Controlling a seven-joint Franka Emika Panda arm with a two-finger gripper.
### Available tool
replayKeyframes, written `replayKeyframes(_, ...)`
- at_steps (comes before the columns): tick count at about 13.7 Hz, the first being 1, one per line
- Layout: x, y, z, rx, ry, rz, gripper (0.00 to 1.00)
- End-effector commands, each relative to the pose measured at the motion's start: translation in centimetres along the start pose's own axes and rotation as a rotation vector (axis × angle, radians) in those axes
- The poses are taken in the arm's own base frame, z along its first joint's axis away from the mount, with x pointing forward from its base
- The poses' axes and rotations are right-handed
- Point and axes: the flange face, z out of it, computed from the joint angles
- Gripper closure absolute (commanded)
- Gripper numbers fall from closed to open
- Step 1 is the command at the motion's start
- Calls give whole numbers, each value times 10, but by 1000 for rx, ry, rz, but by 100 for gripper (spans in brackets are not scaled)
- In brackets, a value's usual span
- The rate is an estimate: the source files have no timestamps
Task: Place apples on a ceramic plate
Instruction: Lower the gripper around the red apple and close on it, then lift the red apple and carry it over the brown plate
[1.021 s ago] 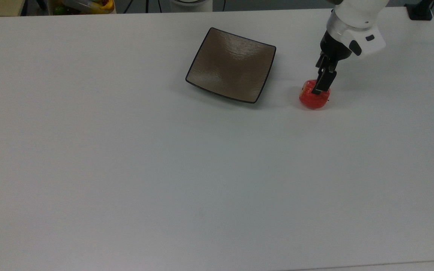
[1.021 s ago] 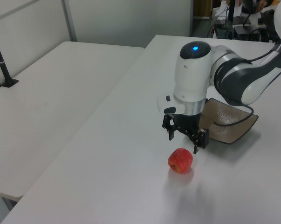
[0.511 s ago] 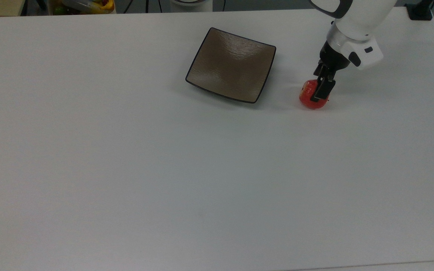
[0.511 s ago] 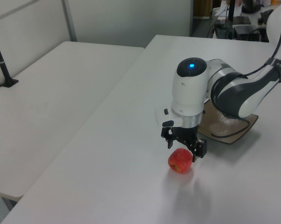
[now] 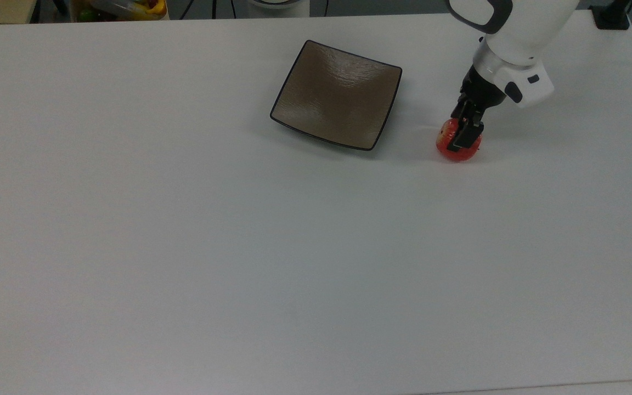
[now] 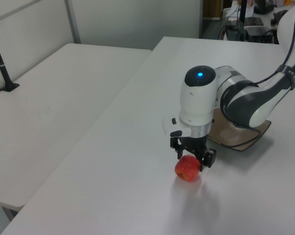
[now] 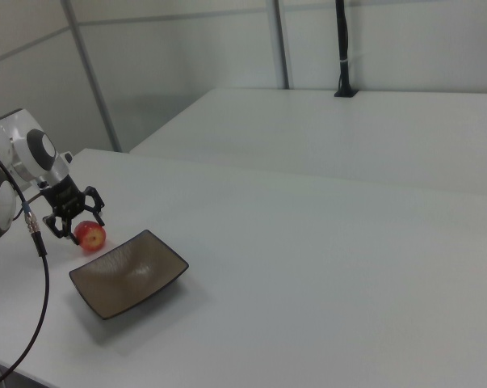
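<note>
The apple (image 6: 187, 169) is small, round, hard and shiny, so it may slip. The tool (image 6: 192, 157) is spread around its sides; squeeze there.

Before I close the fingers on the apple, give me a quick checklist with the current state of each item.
1. Gripper open: ok, fingers are spread.
2. Fingers on either side of the apple: ok, they straddle its top in the left view.
3. Fingers low enough for a firm hold: ok, the tips reach about halfway down the apple.
4. Apple resting on the table: ok.
5. Plate empty and ready: ok.
6. Path from apple to plate free of other things: ok, bare table between them in the top view.
</note>
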Motion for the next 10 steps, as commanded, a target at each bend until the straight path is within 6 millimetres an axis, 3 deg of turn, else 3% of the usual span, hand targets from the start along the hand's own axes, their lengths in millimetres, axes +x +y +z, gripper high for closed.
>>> replayKeyframes(1, 5, 2, 0, -32, 1, 7, 56)
replayKeyframes(6, 2, 7, -10, -46, 10, 19, 56)
replayKeyframes(10, -20, 23, -58, -95, 45, 67, 56)
